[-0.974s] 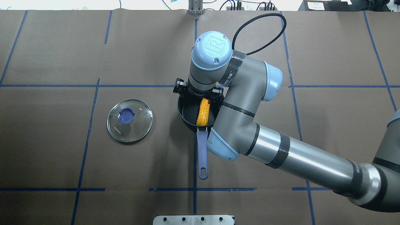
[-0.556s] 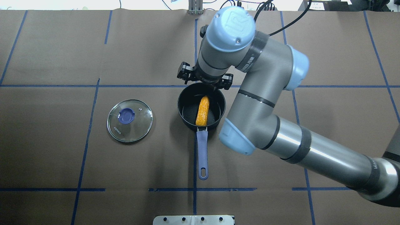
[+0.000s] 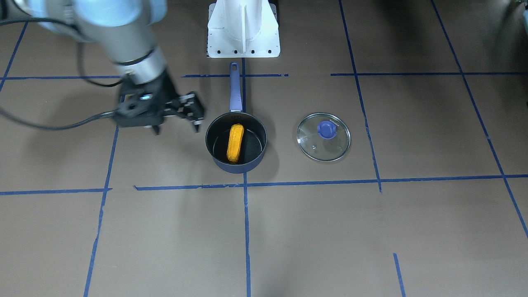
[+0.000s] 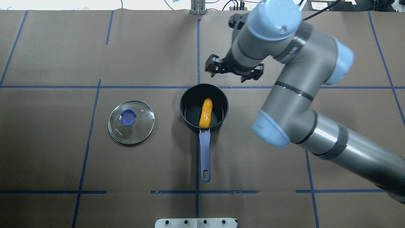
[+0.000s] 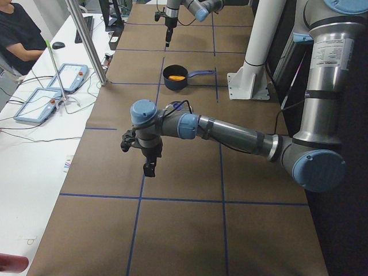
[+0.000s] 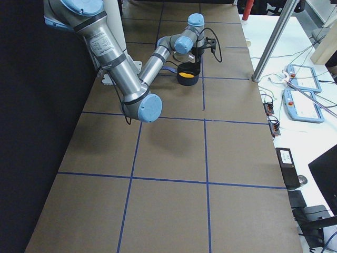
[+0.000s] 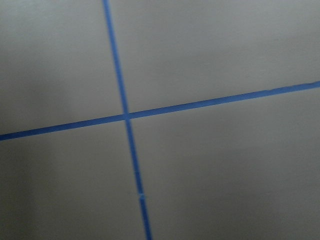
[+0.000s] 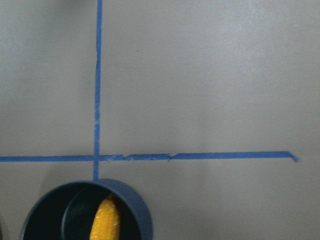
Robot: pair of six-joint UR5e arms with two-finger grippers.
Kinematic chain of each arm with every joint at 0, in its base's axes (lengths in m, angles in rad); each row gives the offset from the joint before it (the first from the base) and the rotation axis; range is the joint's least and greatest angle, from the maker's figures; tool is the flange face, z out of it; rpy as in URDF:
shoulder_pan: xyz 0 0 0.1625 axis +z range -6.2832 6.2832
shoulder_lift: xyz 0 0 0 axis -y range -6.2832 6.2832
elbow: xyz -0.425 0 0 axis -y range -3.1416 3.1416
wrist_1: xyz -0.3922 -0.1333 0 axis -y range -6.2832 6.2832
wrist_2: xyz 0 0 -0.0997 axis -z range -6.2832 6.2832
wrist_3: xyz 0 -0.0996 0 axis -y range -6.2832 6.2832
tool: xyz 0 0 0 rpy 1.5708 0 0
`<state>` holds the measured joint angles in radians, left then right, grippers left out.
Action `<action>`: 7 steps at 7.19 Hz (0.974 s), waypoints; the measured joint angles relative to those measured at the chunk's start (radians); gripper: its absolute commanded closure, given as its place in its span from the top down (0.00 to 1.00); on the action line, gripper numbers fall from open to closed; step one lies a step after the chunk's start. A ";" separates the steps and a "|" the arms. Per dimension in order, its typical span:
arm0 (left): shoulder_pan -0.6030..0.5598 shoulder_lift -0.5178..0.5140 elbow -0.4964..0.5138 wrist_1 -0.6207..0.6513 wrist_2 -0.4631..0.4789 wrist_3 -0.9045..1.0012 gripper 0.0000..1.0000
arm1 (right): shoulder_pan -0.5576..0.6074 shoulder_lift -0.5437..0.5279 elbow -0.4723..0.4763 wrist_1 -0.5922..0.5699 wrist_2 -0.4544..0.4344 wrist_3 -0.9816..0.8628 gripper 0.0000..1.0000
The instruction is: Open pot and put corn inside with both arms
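Observation:
The dark navy pot (image 4: 186, 122) stands uncovered at mid-table, its purple handle (image 4: 205, 155) pointing toward the robot. The orange-yellow corn (image 4: 205, 116) lies inside it, also in the front view (image 3: 235, 142) and the right wrist view (image 8: 106, 222). My right gripper (image 4: 234, 72) is open and empty, raised beyond the pot's far rim and a little to its right; in the front view (image 3: 177, 127) it is apart from the pot (image 3: 237, 167). My left gripper (image 5: 148, 167) shows only in the left side view, far from the pot (image 5: 172, 85); I cannot tell whether it is open or shut.
The round glass lid (image 4: 131, 122) with its purple knob lies flat on the table left of the pot, but right of it in the front view (image 3: 324, 137). The white robot base plate (image 3: 243, 29) is behind the pot handle. Tablets (image 5: 49, 95) lie on the side table.
My right gripper has lifted off the pot and moved away beyond it and a little to the right, open. The corn stays lying in the pot. The lid has not moved.

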<state>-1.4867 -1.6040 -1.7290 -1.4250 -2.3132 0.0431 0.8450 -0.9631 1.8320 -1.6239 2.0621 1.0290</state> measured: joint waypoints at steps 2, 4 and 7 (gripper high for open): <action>-0.029 0.046 0.027 -0.005 -0.025 0.014 1.00 | 0.127 -0.094 0.004 -0.001 0.104 -0.205 0.99; -0.067 0.071 0.038 -0.003 -0.028 0.011 1.00 | 0.218 -0.179 -0.001 0.000 0.159 -0.378 0.99; -0.091 0.101 0.053 -0.005 -0.030 0.016 1.00 | 0.348 -0.298 -0.044 0.002 0.241 -0.633 0.99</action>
<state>-1.5776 -1.5032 -1.6764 -1.4297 -2.3428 0.0591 1.1933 -1.2611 1.7878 -1.6220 2.3036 0.3964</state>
